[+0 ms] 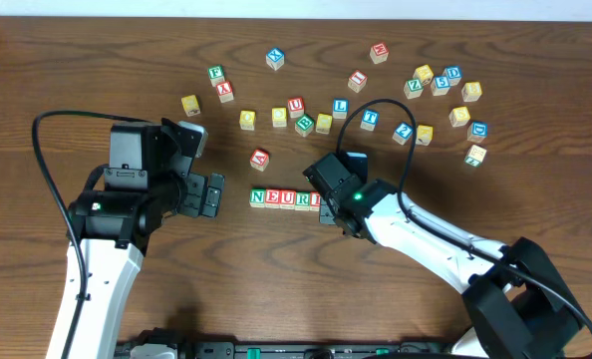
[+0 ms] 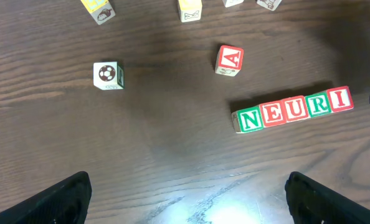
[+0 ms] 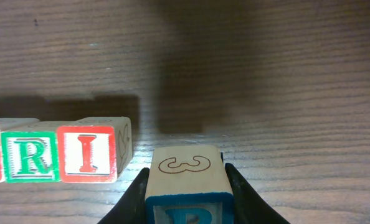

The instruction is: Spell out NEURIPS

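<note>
A row of five cubes reading N, E, U, R, I (image 1: 286, 198) lies on the wood table between my arms; it also shows in the left wrist view (image 2: 294, 110) and partly in the right wrist view (image 3: 60, 152). My right gripper (image 3: 186, 202) is shut on a blue-framed cube (image 3: 186, 177) with a 3 on its top face. Its blue letter is cut off by the frame edge and looks like a P. The cube sits just right of the I, a small gap apart. In the overhead view the right gripper (image 1: 331, 204) hides this cube. My left gripper (image 2: 186, 199) is open and empty, left of the row (image 1: 212, 194).
Loose cubes lie scattered at the back: a red A (image 1: 260, 158), X (image 1: 275, 58), L (image 1: 340, 107), T (image 1: 370, 117), Z (image 1: 403, 132), several yellow-faced ones, and a cluster at the far right (image 1: 445, 80). A soccer-ball cube (image 2: 108, 74) lies left of the A.
</note>
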Robot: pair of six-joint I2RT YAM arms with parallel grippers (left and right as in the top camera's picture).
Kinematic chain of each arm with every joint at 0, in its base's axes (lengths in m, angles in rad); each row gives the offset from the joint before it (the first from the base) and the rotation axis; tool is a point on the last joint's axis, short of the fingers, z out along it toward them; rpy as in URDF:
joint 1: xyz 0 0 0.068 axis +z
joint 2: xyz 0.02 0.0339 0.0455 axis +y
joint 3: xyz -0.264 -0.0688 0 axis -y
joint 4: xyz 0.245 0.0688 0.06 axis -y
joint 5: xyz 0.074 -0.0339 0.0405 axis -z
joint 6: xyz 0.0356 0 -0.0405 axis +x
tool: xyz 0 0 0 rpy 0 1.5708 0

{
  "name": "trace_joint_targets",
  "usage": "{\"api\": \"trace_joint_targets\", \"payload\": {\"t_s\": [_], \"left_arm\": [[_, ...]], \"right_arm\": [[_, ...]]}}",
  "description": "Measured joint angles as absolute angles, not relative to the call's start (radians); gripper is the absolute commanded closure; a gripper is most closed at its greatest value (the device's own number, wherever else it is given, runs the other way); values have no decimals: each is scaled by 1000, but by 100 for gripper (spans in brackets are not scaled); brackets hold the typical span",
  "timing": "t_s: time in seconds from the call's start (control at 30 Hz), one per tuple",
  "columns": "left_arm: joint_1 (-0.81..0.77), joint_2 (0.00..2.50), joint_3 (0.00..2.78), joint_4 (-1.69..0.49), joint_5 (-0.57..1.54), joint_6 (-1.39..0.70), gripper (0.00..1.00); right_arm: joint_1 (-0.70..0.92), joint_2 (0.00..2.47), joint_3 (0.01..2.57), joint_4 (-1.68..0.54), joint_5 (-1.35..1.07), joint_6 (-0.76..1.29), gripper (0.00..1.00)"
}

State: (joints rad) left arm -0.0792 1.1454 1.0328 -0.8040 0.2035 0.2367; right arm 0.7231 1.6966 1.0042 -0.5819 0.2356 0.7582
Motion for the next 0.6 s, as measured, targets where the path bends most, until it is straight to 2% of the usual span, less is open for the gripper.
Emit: {"api": "trace_joint_targets", "payload": {"t_s": [0.6], "left_arm": [[-79, 1145, 1033, -804, 204, 236, 2]], "right_arm": [[723, 1767, 1004, -530, 239, 752, 99]]}}
